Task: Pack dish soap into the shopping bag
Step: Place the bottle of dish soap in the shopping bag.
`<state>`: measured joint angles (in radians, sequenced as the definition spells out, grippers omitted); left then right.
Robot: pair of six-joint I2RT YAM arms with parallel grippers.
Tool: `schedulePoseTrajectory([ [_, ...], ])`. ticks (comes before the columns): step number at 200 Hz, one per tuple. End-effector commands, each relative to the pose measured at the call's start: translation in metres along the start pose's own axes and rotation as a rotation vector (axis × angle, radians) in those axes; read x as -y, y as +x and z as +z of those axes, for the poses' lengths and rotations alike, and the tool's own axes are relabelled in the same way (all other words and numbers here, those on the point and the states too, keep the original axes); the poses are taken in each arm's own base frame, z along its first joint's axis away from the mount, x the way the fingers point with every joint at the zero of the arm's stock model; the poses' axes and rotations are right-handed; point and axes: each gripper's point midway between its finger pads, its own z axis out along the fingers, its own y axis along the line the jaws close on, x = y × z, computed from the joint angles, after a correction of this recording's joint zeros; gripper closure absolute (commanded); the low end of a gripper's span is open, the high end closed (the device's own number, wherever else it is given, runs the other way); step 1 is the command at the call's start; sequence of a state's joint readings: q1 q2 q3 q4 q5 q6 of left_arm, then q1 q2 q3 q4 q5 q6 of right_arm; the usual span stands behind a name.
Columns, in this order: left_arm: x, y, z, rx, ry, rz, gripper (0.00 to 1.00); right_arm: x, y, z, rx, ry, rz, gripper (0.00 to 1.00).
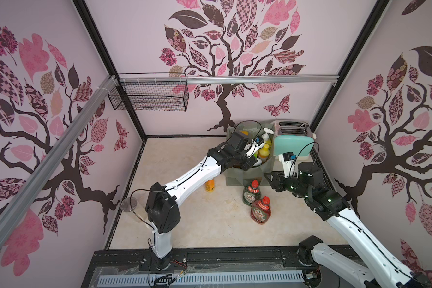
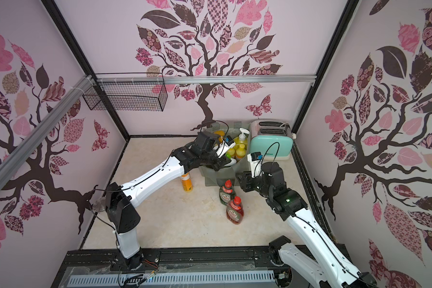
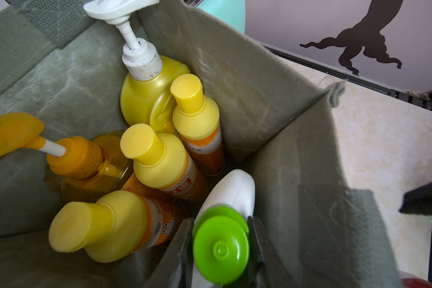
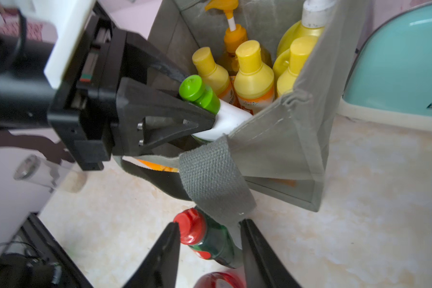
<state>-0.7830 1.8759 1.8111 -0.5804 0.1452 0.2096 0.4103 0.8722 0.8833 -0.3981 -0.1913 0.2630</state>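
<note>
Left of the shopping bag point(image 1: 235, 178), one small orange bottle point(image 1: 210, 185) stands on the table point(image 1: 185, 224), partly under the left arm. At the bag's mouth the left gripper point(image 3: 220, 220) clamps the neck of the white green-capped bottle point(image 3: 232, 189), which leans in over the front corner, base inside. Inside the bag stand three yellow-capped bottles point(image 3: 157, 159), the orange pump bottle point(image 3: 82, 159) and the big yellow pump bottle point(image 3: 145, 97). Just in front of the bag stand the green Fairy bottle point(image 1: 252, 195) and the red Fairy bottle point(image 1: 261, 212). At the bag's front right the right gripper point(image 4: 210, 223) hovers, fingers moderately apart and empty, the bag's strap point(image 4: 212, 179) hanging just ahead of them. Likely trouble: released at this tilt, the white bottle may land on the yellow caps and topple them. The right fingers, closing, could catch the strap instead of a Fairy neck and drag the soft bag over. The left arm, drawn back low, could knock down that small orange bottle.
</note>
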Motion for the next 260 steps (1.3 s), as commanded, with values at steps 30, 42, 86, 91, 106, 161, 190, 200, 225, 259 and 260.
schedulePoseTrajectory([
  [30, 0.003, -0.028, -0.011, 0.11, 0.023, 0.0, 1.0, -0.022, -0.032, 0.003, 0.057, -0.095, 0.031, 0.3],
  [42, 0.004, -0.026, -0.01, 0.109, 0.028, -0.005, 1.0, -0.021, -0.035, 0.005, 0.064, -0.088, 0.041, 0.27],
  [86, 0.006, -0.023, -0.007, 0.111, 0.041, -0.015, 1.0, -0.018, -0.029, 0.027, 0.044, -0.099, 0.066, 0.28],
  [91, 0.005, -0.022, -0.006, 0.109, 0.041, -0.017, 1.0, -0.018, -0.029, 0.028, 0.041, -0.104, 0.067, 0.32],
  [106, 0.006, -0.021, -0.006, 0.108, 0.041, -0.017, 1.0, -0.018, -0.026, 0.03, 0.03, -0.108, 0.067, 0.5],
  [161, 0.004, -0.016, -0.003, 0.102, 0.034, -0.022, 1.0, -0.009, -0.001, 0.018, -0.031, -0.062, 0.038, 1.0],
  [190, 0.001, -0.01, 0.005, 0.091, 0.034, -0.033, 1.0, -0.007, 0.013, 0.009, -0.071, -0.056, 0.025, 1.0],
  [200, 0.0, -0.008, 0.007, 0.087, 0.034, -0.035, 1.0, -0.004, 0.019, 0.006, -0.084, -0.043, 0.019, 1.0],
  [225, -0.001, -0.004, 0.015, 0.077, 0.039, -0.04, 1.0, 0.002, 0.029, 0.001, -0.102, -0.017, 0.006, 1.0],
  [259, 0.0, 0.005, 0.028, 0.05, 0.054, -0.052, 1.0, -0.003, 0.028, 0.001, -0.101, -0.044, 0.015, 1.0],
  [260, 0.0, 0.004, 0.028, 0.051, 0.053, -0.051, 1.0, -0.003, 0.028, 0.001, -0.101, -0.044, 0.016, 1.0],
])
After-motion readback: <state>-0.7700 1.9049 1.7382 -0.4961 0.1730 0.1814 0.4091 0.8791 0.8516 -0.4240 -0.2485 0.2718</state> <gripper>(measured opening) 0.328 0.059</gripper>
